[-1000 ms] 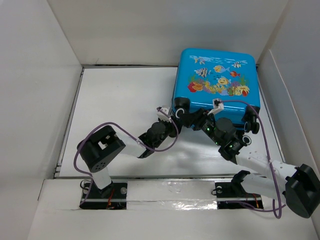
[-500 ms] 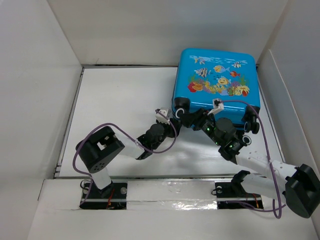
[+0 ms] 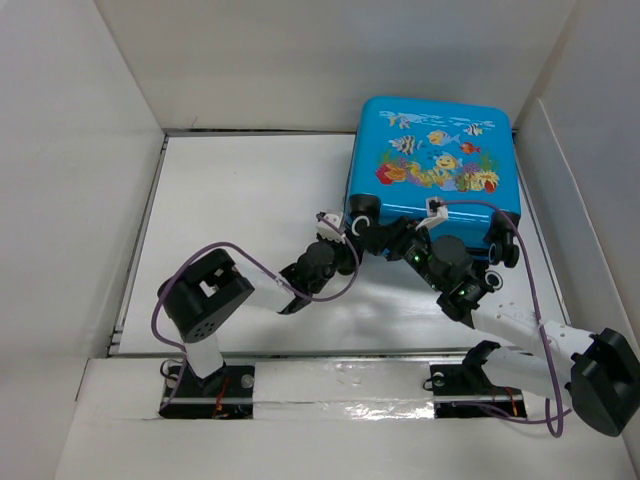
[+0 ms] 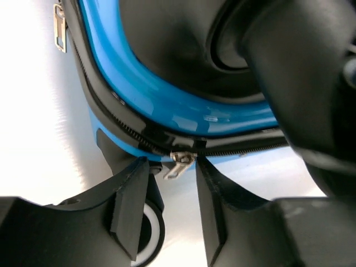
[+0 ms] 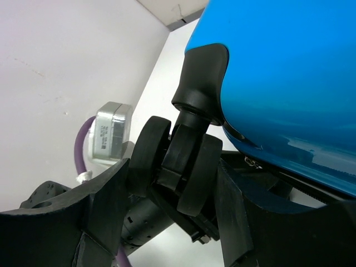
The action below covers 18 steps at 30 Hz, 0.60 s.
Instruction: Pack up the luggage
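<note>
- Straddling a zipper pull (image 4: 181, 161) at the near-left corner of the luggage (image 3: 432, 150), the left gripper (image 4: 169, 172) has its jaws apart. A finger stands on each side of the tab, and neither visibly presses it.
- The luggage lies flat, print up and lid down, at the far right of the table (image 3: 240, 200). How much of the zipper (image 4: 119, 119) is done up cannot be told.
- The right gripper (image 5: 171, 172) is clamped on a black wheel (image 5: 186, 167) at the case's near edge, apparently pinning it.
- Risk: the tab is small and hangs loose. Jaws closing slightly off could catch the rim or miss the tab, and a tug would then slip off without moving the slider.
- Risk: a haul along the zipper could drag or turn the case on the smooth table if the wheel rolls or swivels in the right grip.
- Risk: both grippers work close together at the same edge, so a sideways sweep by the left could strike the right wrist.
- Pose: the left arm reaches forward and right from its base, low, with the elbow bent and the wrist aimed at the corner. The right arm stretches forward and left, forearm well above the table, taking the wheel from the side.
</note>
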Tool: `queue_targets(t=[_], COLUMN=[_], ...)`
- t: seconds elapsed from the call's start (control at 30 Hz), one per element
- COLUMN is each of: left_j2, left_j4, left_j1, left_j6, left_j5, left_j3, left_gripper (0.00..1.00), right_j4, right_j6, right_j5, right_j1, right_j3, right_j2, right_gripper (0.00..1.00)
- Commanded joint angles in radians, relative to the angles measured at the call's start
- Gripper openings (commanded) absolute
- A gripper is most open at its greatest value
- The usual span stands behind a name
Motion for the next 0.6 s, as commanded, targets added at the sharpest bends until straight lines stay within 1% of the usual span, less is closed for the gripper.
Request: queue_targets(t=[0.0, 0.13, 0.23, 0.27, 0.33, 0.37, 0.4, 0.57], left_j2=[0.022, 0.033, 0.029, 0.022, 0.007, 0.003, -0.005, -0.068], left_j4=[0.014, 0.013, 0.029, 0.035, 0.056, 0.056, 0.055, 0.059], left_j1=[0.003, 0.003, 0.003, 0.003, 0.003, 0.003, 0.003, 0.003], left_j6=[0.028, 0.024, 0.02, 0.014, 0.011, 0.011, 0.011, 0.026], left_j5=[-0.018, -0.041, -0.062, -0.068, -0.09, -0.097, -0.116, -0.157], left_j3=[0.085, 0.091, 0.085, 0.075, 0.065, 0.059, 0.054, 0.01], left_gripper=[0.35, 0.27, 0.2, 0.15, 0.09, 0.03, 0.0, 0.0], right_j4=[0.095, 0.086, 0.086, 0.087, 0.086, 0.087, 0.089, 0.098], right_j6=[-0.025, -0.028, -0.028, -0.028, -0.028, -0.028, -0.026, -0.023], right_j5=[-0.084, -0.082, -0.084, -0.087, -0.087, -0.085, -0.085, -0.085], right_j1=[0.016, 0.016, 0.016, 0.016, 0.016, 0.016, 0.016, 0.016], right_j3=[0.01, 0.01, 0.009, 0.009, 0.006, 0.004, 0.0, -0.014], right_j2=[-0.022, -0.031, -0.029, -0.029, -0.028, -0.031, -0.029, -0.035], right_gripper=[0.35, 0.35, 0.35, 0.34, 0.34, 0.34, 0.34, 0.34])
